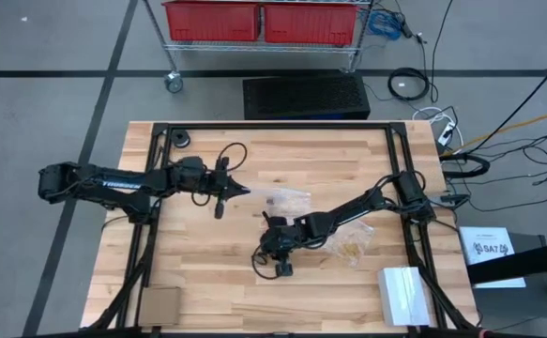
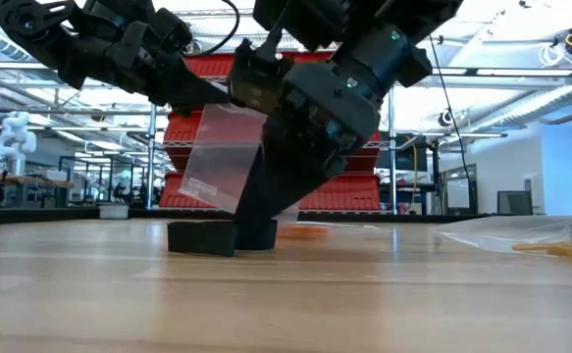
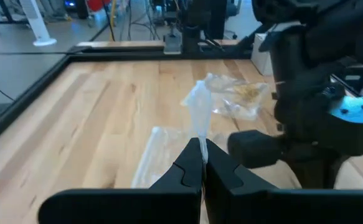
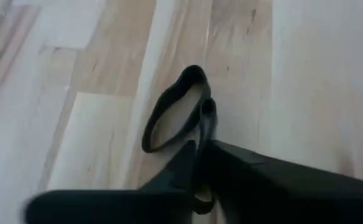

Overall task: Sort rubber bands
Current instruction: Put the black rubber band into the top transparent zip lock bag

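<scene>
Overhead, the left gripper hovered mid-table, the right gripper lower down near a clear bag. Level with the table, the right gripper's fingers touched the wood. Left wrist: fingers pinched a clear bag. Right wrist: fingers clamped a black rubber band over the tabletop.

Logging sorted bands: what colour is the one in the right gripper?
Black; the rubber band pinched by the right gripper shows best in the right wrist view.
</scene>
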Action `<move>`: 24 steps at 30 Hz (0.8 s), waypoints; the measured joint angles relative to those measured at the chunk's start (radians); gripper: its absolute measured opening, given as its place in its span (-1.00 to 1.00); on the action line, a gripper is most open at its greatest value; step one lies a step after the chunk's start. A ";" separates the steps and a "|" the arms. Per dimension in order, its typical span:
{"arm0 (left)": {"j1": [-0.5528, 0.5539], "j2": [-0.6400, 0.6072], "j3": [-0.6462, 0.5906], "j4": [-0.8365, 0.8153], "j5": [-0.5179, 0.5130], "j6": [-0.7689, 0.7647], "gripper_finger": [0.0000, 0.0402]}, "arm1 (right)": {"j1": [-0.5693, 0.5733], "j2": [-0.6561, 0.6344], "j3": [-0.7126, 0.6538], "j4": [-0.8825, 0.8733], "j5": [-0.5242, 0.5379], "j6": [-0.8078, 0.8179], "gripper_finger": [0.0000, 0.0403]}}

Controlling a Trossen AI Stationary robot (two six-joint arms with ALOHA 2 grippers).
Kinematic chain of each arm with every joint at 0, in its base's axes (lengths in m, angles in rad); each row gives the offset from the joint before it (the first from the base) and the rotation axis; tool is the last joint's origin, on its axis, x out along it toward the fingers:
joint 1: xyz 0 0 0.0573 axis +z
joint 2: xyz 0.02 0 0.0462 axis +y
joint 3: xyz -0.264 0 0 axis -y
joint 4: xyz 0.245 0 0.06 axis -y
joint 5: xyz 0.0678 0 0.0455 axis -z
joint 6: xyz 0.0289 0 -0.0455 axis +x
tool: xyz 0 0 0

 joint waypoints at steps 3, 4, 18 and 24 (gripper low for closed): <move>-0.019 0.000 0.000 -0.001 -0.020 0.000 -0.99 | 0.004 -0.009 0.034 -0.049 0.002 -0.015 -0.95; -0.024 0.000 0.000 -0.001 -0.023 0.000 -0.99 | 0.004 -0.014 0.054 -0.069 0.005 -0.018 -0.95; -0.043 0.000 0.000 -0.017 -0.038 0.001 -0.99 | -0.001 -0.066 0.508 -0.662 0.502 -0.158 -0.99; -0.043 0.000 0.000 -0.022 -0.039 0.002 -0.99 | -0.027 -0.067 0.596 -0.838 0.629 -0.126 -1.00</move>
